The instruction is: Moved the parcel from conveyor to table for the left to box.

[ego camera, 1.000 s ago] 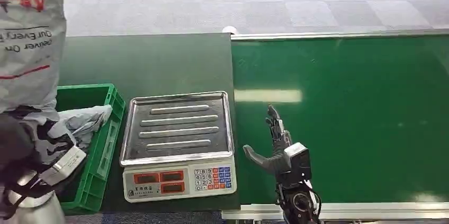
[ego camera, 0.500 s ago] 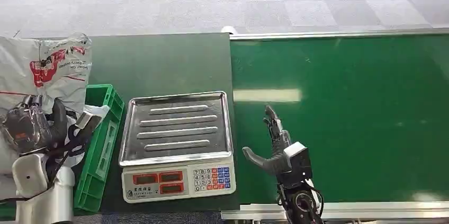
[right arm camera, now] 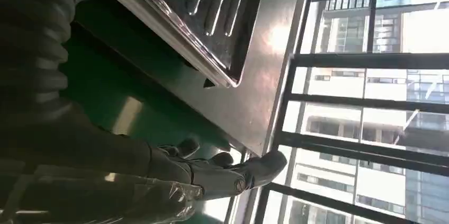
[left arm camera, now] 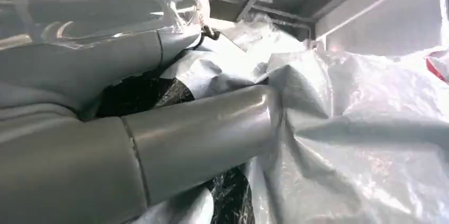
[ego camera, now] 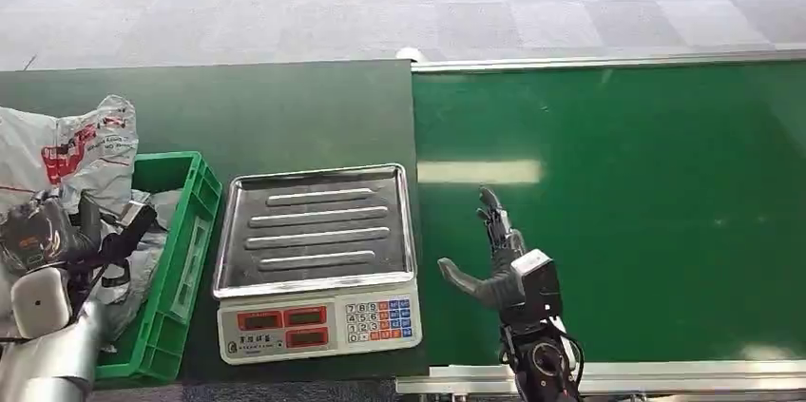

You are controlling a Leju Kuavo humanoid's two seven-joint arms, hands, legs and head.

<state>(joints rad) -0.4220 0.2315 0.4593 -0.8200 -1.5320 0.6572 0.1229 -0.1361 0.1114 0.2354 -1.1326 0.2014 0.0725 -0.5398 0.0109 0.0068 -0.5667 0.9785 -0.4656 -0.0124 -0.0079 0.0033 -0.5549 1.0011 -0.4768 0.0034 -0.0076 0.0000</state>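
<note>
The left hand [ego camera: 43,236] gripped the parcel [ego camera: 81,150], a crumpled white plastic mailing bag with red print, at the far left of the head view. The parcel hung partly over the near-left end of the green crate [ego camera: 176,231] and partly past the crate's far rim; its lower folds appeared to lie inside the crate, although the hand and arm hid the contact. In the left wrist view, the thick grey thumb [left arm camera: 201,134] pressed into the wrinkled film of the parcel [left arm camera: 360,128], and the darker fingers were mostly covered by the plastic. The crate stood on the dark green table [ego camera: 276,112], just beside the left edge of the weighing scale [ego camera: 318,259]. The scale's steel tray carried no load, and its keypad and three red displays faced the robot. The right hand [ego camera: 489,255] was released, holding nothing, with the fingers extended and spread and the thumb pointing toward the scale. It was positioned above the near-left part of the green conveyor belt [ego camera: 646,212], just beside the scale's right edge. In the right wrist view, the extended fingers [right arm camera: 233,173] lay over the belt, with the corner of the scale's tray [right arm camera: 212,28] close by.
</note>
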